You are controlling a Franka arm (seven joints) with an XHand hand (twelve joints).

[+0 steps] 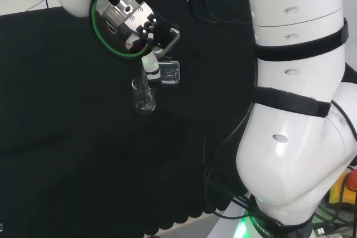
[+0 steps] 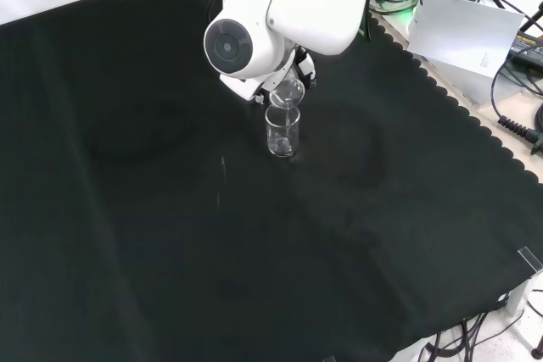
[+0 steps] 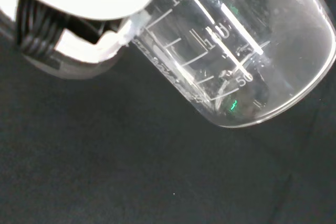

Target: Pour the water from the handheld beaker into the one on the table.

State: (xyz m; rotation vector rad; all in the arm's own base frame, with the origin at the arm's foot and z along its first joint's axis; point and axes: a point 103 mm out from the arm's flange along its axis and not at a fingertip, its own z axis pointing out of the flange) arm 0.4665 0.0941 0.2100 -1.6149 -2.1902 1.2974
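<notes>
Black cloth [image 1: 67, 137] lay under an upright beaker [image 1: 144, 95]. Just above it, the hand's [image 1: 149, 33] fingers [image 1: 150, 66] clamped a tipped beaker [image 1: 169, 72], rim over the upright one's mouth.

Even, bright overhead light falls on the scene, and the black cloth [image 2: 170, 235] soaks most of it up, showing almost no shadows. The white arm links [image 1: 295, 115] shine, with soft highlights close to washing out. In the wrist view the tilted beaker [image 3: 247, 51] is sharp, its printed scale clear, with white streaks of glare and a small green reflection, while the hand [image 3: 79, 3] is a blurred, overexposed white mass.
</notes>
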